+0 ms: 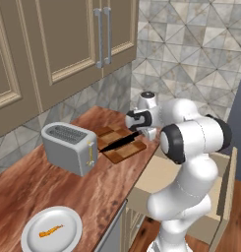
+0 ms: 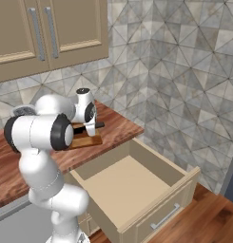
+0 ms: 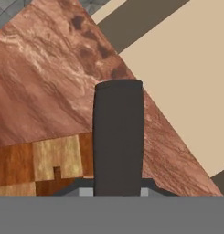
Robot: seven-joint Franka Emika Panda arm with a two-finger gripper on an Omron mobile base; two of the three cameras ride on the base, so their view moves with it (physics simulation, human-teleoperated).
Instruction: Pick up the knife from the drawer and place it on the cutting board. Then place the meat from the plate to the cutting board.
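Hand (image 1: 147, 132) clamped on knife (image 1: 119, 142), over cutting board (image 1: 123, 152), drawer (image 2: 137, 187) open

I see a reddish wood countertop (image 1: 53, 187) with beige wall cabinets (image 1: 58, 44) above it, grey triangle-tiled wall (image 2: 184, 71) behind it, toaster (image 1: 69, 147) on it, wood floor (image 2: 208, 223) below.

Knife (image 1: 119, 142): all black.
Cutting board (image 1: 123, 147): light and dark brown checkered blocks.
Countertop (image 1: 53, 189): reddish-brown wood grain.
Plate (image 1: 68, 235): white.
Meat (image 1: 50, 231): orange.
Toaster (image 1: 69, 147): silver-grey.
Drawer (image 2: 132, 190): light tan, pale interior.
Wall tiles (image 2: 184, 71): grey-beige triangles.
Cabinets (image 1: 53, 44): beige.
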